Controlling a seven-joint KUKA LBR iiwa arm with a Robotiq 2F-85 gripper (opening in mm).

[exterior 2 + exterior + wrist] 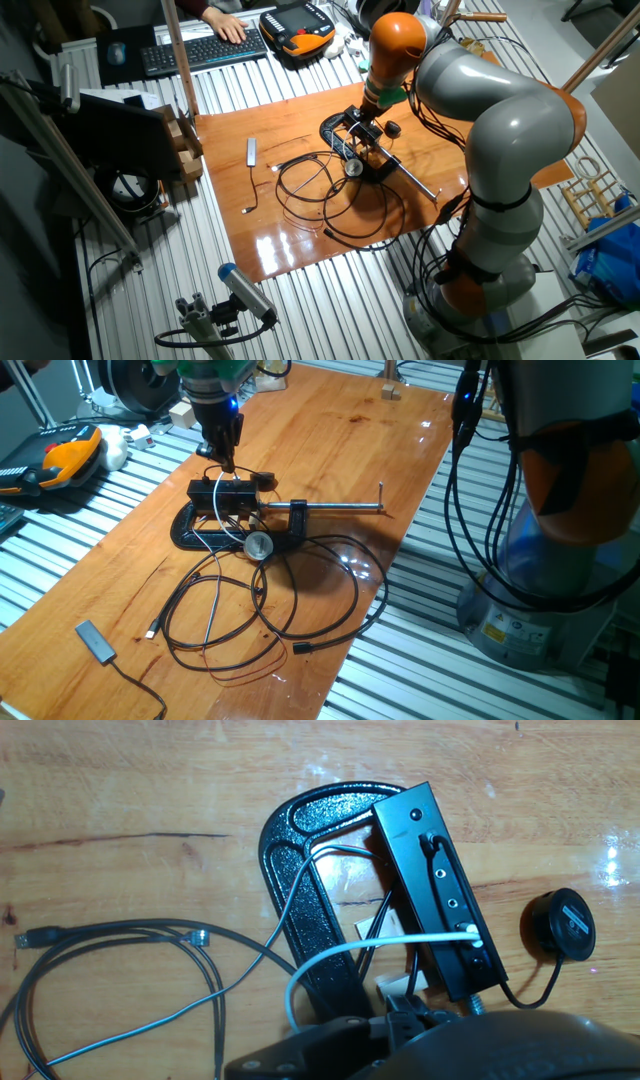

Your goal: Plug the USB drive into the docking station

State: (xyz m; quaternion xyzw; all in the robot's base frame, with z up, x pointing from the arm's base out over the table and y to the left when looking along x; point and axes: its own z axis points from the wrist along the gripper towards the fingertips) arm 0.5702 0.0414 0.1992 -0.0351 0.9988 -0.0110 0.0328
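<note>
The docking station (436,885) is a black box held in a black G-clamp (300,870), port face up. A white cable (340,960) is plugged into one port. The docking station (224,492) lies directly under my gripper (226,462), which hangs a short way above it. Its fingers taper together to a dark tip, and I cannot tell whether they hold anything. In the hand view only the blurred dark gripper body shows along the bottom edge. I cannot make out the USB drive for certain. A small black stub (430,843) stands at a port near the box's upper end.
A round black puck (562,923) on a thin cable lies beside the box. The clamp's long steel screw (335,510) points right. Black cables (270,600) loop across the wooden table in front. A flat dongle (95,641) lies near the front left edge.
</note>
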